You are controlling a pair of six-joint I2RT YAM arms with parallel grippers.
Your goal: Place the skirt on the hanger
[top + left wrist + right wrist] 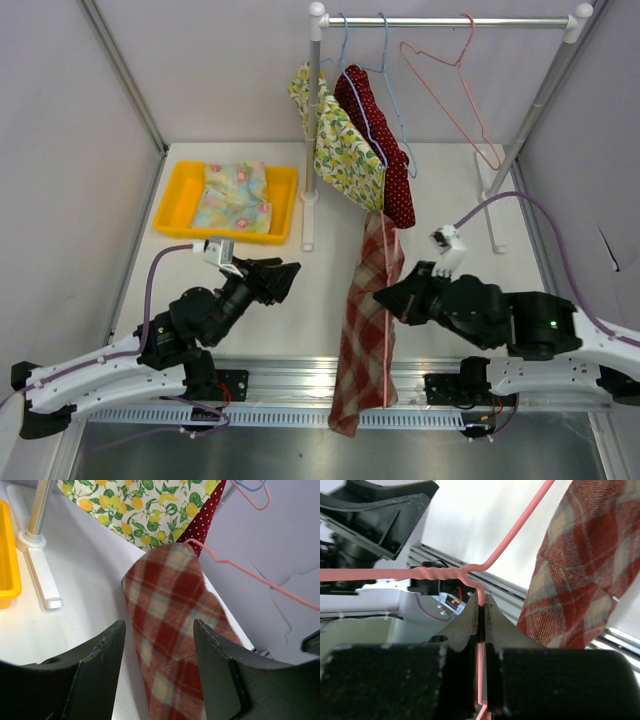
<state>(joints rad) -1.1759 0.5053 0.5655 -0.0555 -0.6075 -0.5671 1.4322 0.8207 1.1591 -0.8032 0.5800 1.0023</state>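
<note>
The red plaid skirt [360, 320] hangs in a long fold from the pink wire hanger [386, 300], reaching past the table's front edge. My right gripper [385, 298] is shut on the hanger's wire just below its twisted neck, which shows in the right wrist view [440, 573] at the gripper [481, 599], with the skirt [585, 565] to the right. My left gripper [288, 278] is open and empty, to the left of the skirt. In the left wrist view the skirt [170, 615] lies beyond the gap between the gripper's [159, 626] fingers, with the hanger [240, 570] behind it.
A yellow tray [170, 205] holding a floral cloth stands at the back left. The clothes rack [312, 120] carries a lemon-print garment [345, 150], a red dotted garment [385, 150], blue hangers and a bare pink hanger [450, 80]. Its base foot [308, 225] rests near the skirt.
</note>
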